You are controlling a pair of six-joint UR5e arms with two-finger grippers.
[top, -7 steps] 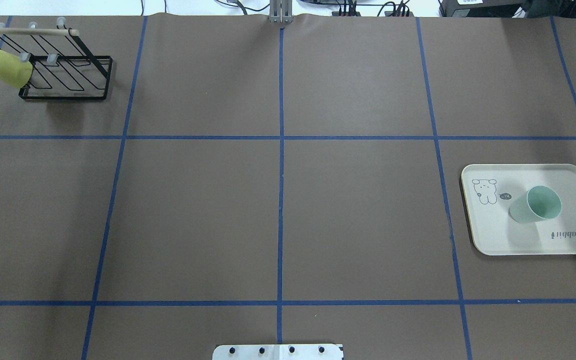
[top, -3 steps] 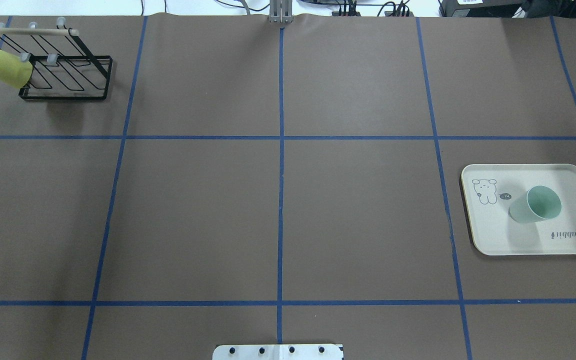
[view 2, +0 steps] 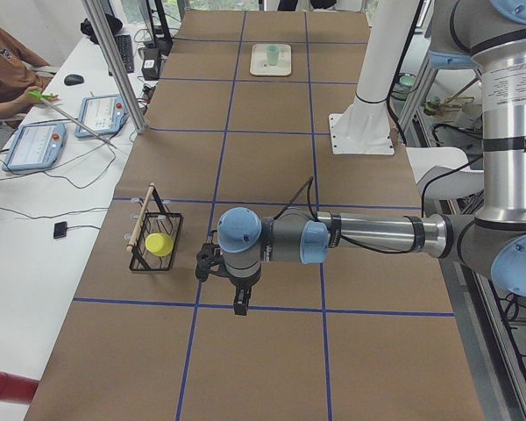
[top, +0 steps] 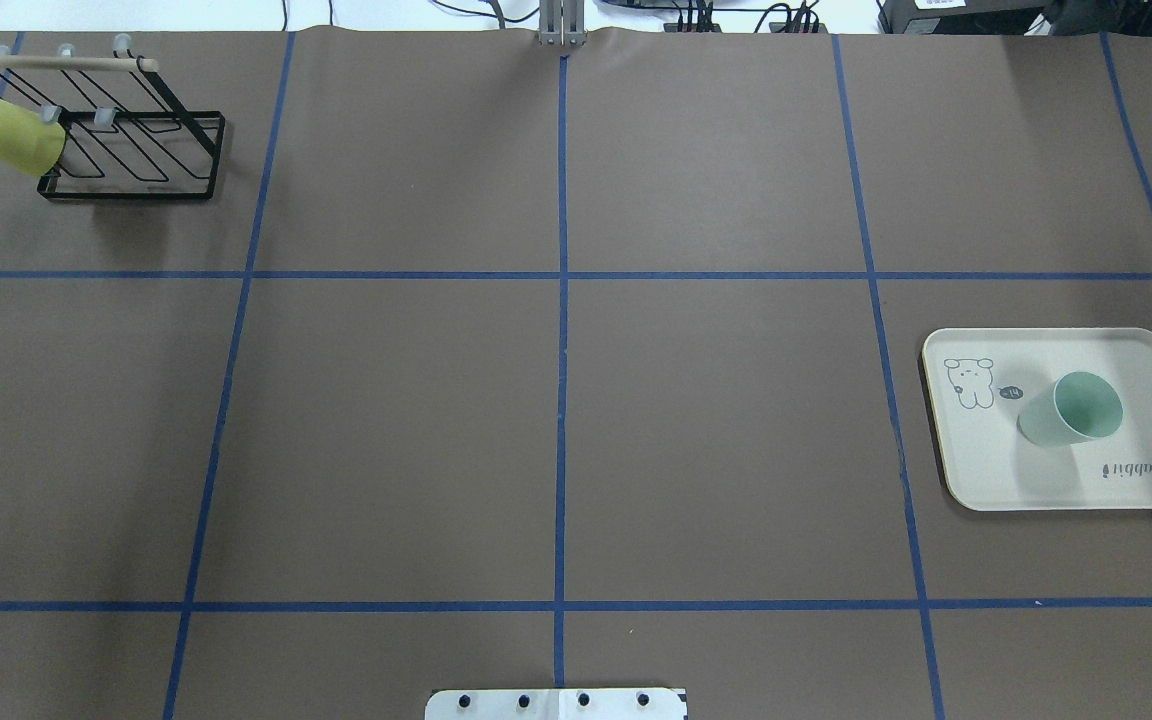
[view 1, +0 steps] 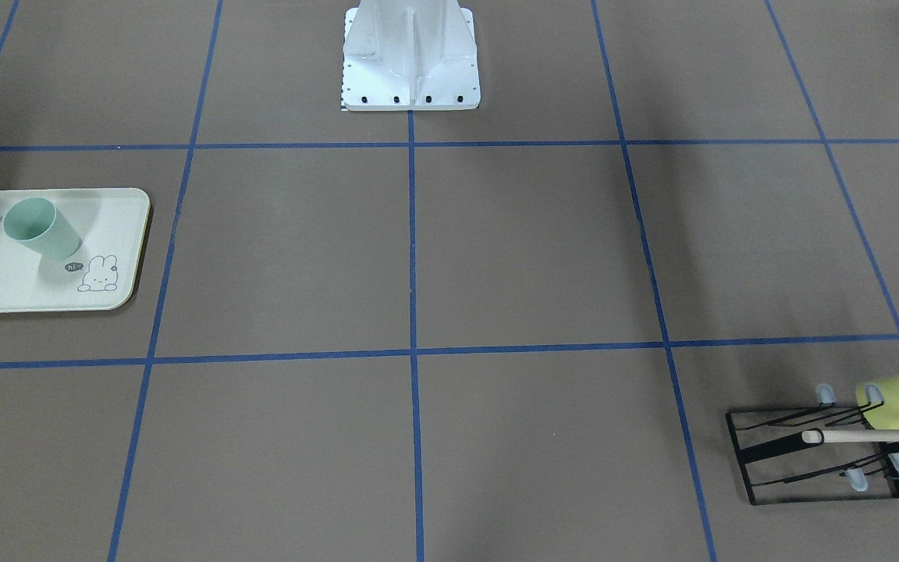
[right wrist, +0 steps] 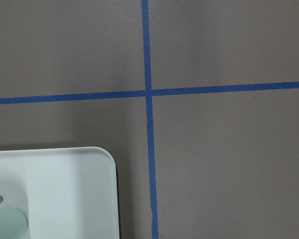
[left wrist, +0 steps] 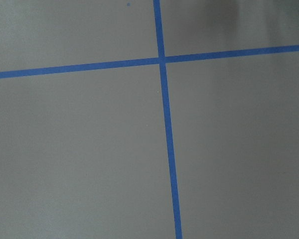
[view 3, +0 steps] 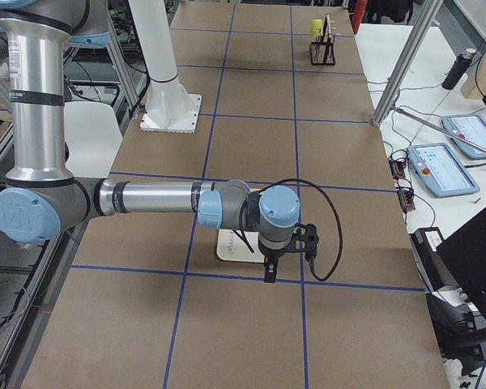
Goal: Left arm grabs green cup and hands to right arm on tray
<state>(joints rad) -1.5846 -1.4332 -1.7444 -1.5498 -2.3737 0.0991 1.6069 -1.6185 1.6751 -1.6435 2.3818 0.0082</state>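
Green cup (top: pixel 1071 408) standing upright on tray (top: pixel 1148 347), beside bunny drawing. Right gripper (view 3: pixel 269 274) hanging above tray's edge. Left gripper (view 2: pixel 239 305) hanging well apart from tray, near rack (view 2: pixel 154 241). Fingers of both: cannot tell whether spread or pressed together.

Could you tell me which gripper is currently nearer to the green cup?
Right. The right gripper hovers by the tray holding the green cup; the left gripper hangs at the table's opposite end.
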